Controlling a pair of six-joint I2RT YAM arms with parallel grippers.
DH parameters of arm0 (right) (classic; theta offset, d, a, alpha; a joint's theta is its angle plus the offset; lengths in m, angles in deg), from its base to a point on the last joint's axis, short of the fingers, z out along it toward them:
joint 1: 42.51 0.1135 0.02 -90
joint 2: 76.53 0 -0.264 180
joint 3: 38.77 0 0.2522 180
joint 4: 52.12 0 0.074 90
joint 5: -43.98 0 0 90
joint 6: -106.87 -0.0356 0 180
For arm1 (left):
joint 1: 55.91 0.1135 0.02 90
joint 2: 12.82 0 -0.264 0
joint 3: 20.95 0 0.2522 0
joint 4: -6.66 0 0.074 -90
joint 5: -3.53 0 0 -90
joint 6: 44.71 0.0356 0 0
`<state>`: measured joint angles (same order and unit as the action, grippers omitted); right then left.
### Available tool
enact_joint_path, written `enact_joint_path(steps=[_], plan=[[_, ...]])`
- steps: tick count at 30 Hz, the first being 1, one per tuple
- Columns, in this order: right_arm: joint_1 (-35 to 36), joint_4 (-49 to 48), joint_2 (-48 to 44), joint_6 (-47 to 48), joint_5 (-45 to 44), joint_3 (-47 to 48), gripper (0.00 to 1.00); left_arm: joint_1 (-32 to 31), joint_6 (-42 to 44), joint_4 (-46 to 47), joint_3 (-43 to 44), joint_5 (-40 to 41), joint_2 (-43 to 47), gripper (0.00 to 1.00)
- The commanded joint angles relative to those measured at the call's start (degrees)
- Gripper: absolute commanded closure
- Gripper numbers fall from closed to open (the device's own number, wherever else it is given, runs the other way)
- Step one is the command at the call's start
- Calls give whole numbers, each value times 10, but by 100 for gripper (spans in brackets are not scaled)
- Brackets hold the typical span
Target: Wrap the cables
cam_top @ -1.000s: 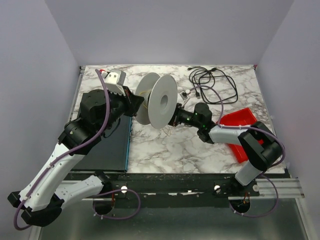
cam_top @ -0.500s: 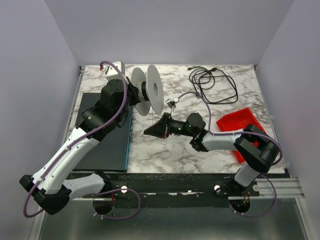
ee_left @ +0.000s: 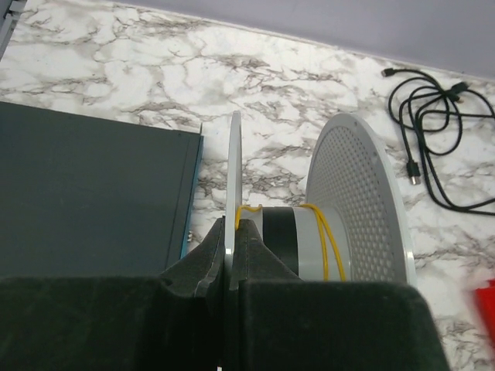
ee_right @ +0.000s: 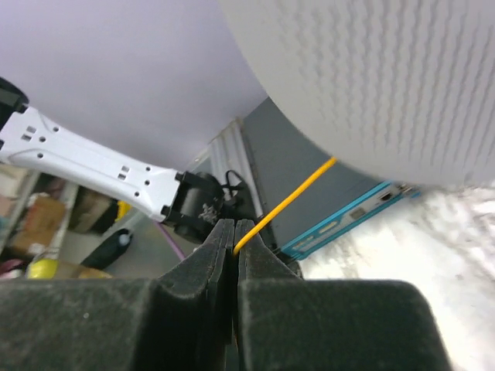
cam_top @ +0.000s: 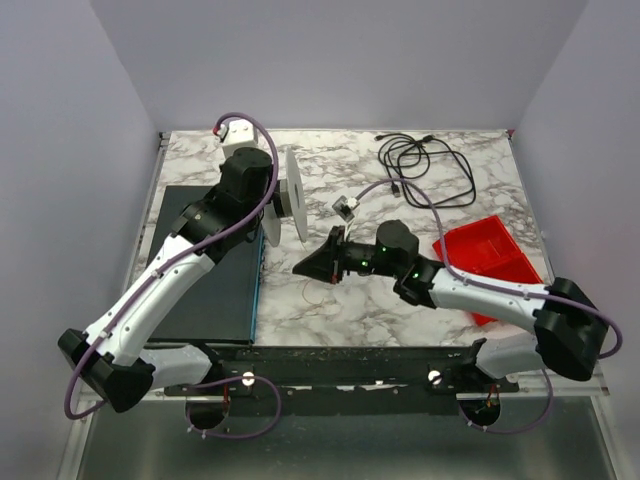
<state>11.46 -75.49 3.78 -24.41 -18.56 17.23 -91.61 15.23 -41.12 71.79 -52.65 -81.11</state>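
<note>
Yellow cord (ee_right: 290, 197) is what only my wrist cameras show clearly. In the right wrist view it is pinched between the fully closed fingers of my right gripper (ee_right: 234, 229) and runs in a straight line up toward the perforated flange of the white plastic spool (ee_right: 371, 77). The left wrist view shows a few turns of it round the spool's grey hub. That same view has my left gripper (ee_left: 232, 232) clamped tight on the thin near flange, with the spool's axle roughly level.

From above, the spool stands nearly edge-on and the cord hardly reads. That view alone takes in both arms over the marble-patterned tabletop (cam_top: 340, 160), with my right gripper raised and near the spool.

By count there is one spool with two flanges and one yellow cord. One loose tangle of thin black cables (cam_top: 405, 155) lies at the far right of the tabletop, well apart from both grippers. One red plastic tray (cam_top: 475, 238) sits by the right edge. One dark grey flat slab (cam_top: 200, 280) with a teal edge lies on the left.
</note>
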Motion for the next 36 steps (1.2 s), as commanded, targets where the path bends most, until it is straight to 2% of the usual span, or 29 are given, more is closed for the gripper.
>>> enact_joint_path(steps=[1,9,14,20,26,30,33,36], plan=[[9,245,-63,141,-51,84,99,2,64,33,-6,46,-15,100],[9,399,-52,239,-149,189,99,-40,115,22,-41,13,-18,100],[9,433,-47,264,-206,206,98,-48,115,13,-61,2,-12,100],[9,460,-44,277,-182,197,94,-47,112,-7,-49,8,-24,100],[9,441,-51,268,-93,162,93,-47,113,-34,-15,27,-56,100],[9,436,-57,265,-68,152,93,-48,129,-35,-3,29,-70,100],[9,467,-63,277,-92,164,92,-48,148,-44,8,23,-78,100],[9,500,-70,290,-178,182,92,-48,158,-53,13,1,-83,100]])
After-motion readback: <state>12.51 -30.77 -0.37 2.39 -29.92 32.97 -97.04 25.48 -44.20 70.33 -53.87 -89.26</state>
